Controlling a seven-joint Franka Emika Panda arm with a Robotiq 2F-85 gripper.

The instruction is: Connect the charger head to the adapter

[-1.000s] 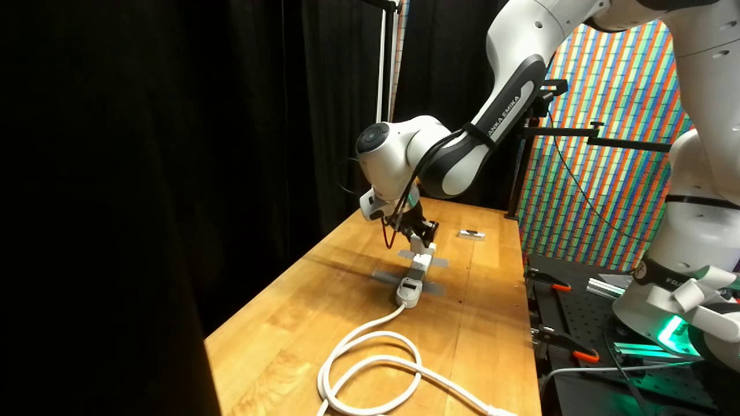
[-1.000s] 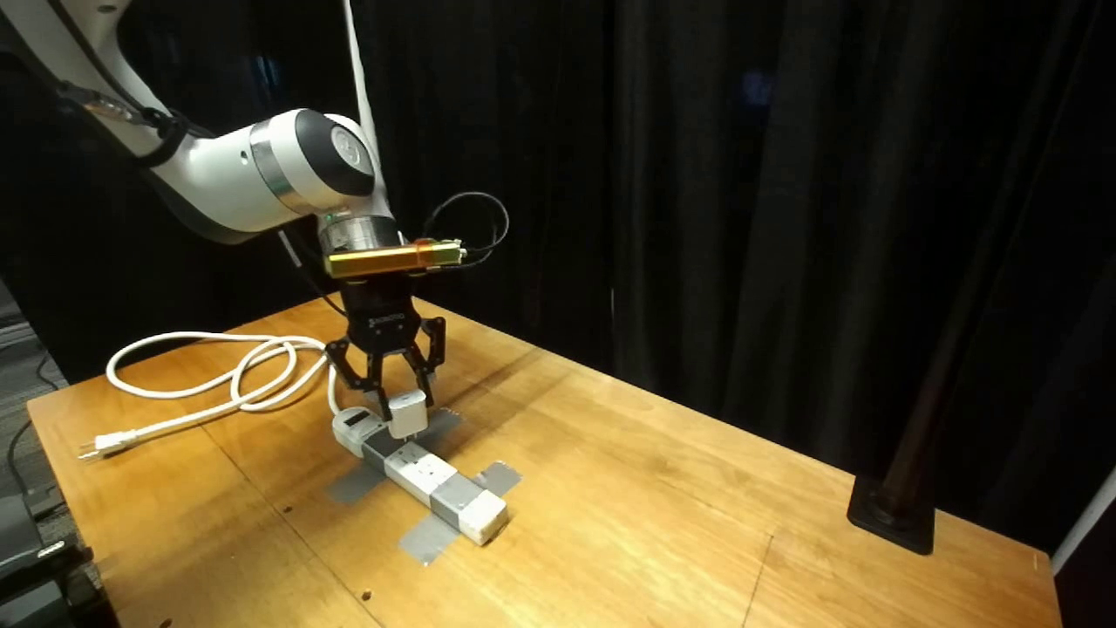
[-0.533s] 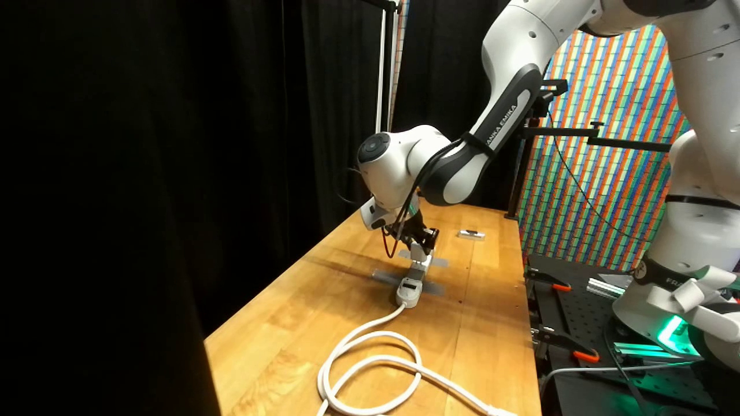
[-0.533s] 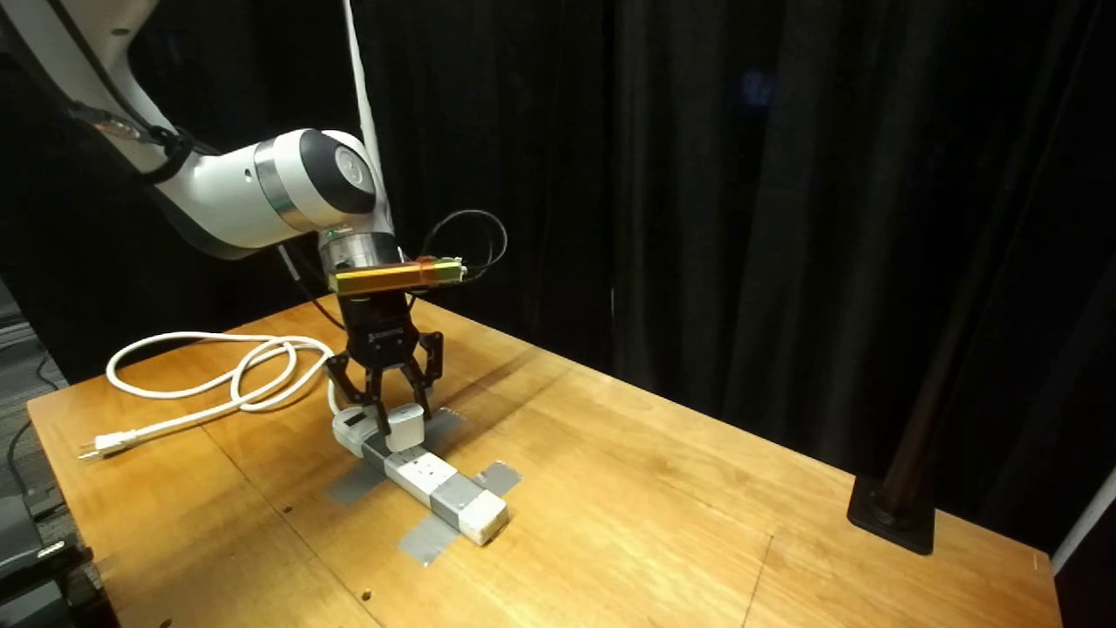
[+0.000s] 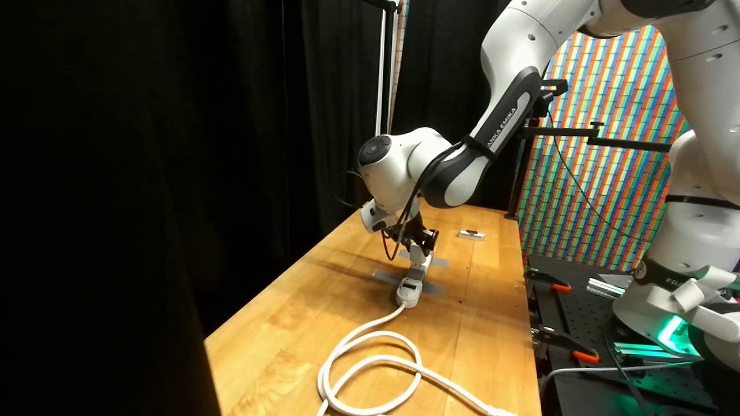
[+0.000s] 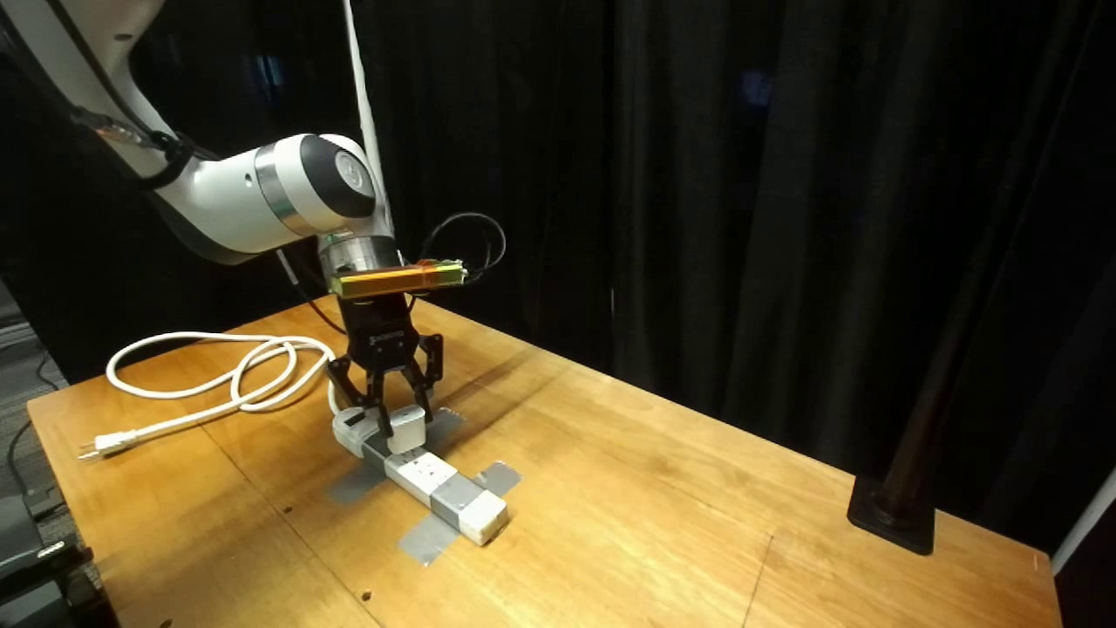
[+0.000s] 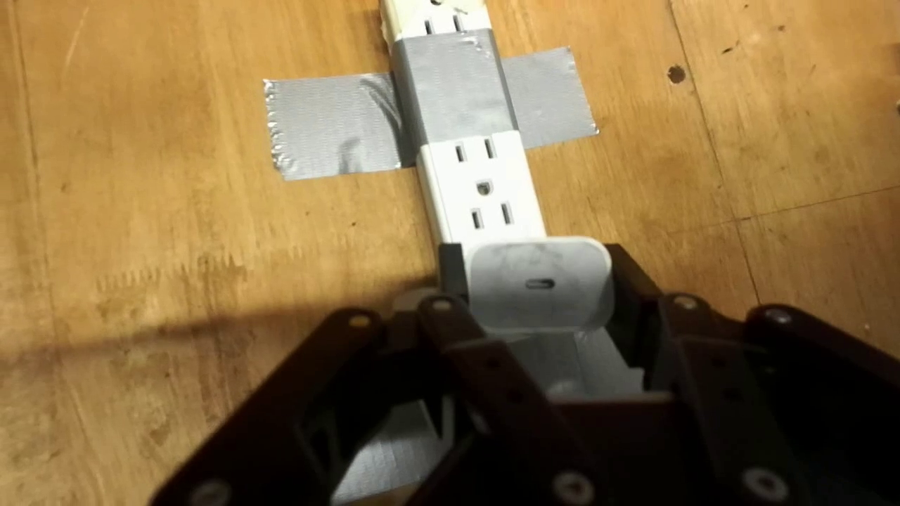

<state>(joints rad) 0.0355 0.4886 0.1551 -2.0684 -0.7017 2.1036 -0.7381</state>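
The charger head (image 7: 540, 295), a white block with a small slot in its top face, stands upright between the fingertips of my gripper (image 7: 540, 275). Both dark pads press its sides in the wrist view. Directly beneath it lies the adapter (image 7: 485, 183), a long white outlet strip taped to the wooden table. In an exterior view the charger head (image 6: 407, 431) sits low over the outlet section of the adapter (image 6: 425, 472), near the end with the cord. Its prongs are hidden in the wrist view, and I cannot tell whether they enter the slots.
Grey tape (image 7: 330, 126) fixes the strip across the table. A thick white cord (image 6: 235, 397) lies coiled beyond the strip's end. A small white and black object (image 5: 471, 234) rests on the table, and a black stand base (image 6: 891, 519) is near one edge.
My gripper has come down with the charger head, bringing it from above the adapter to close over its surface. Over the last half second it has barely shifted.
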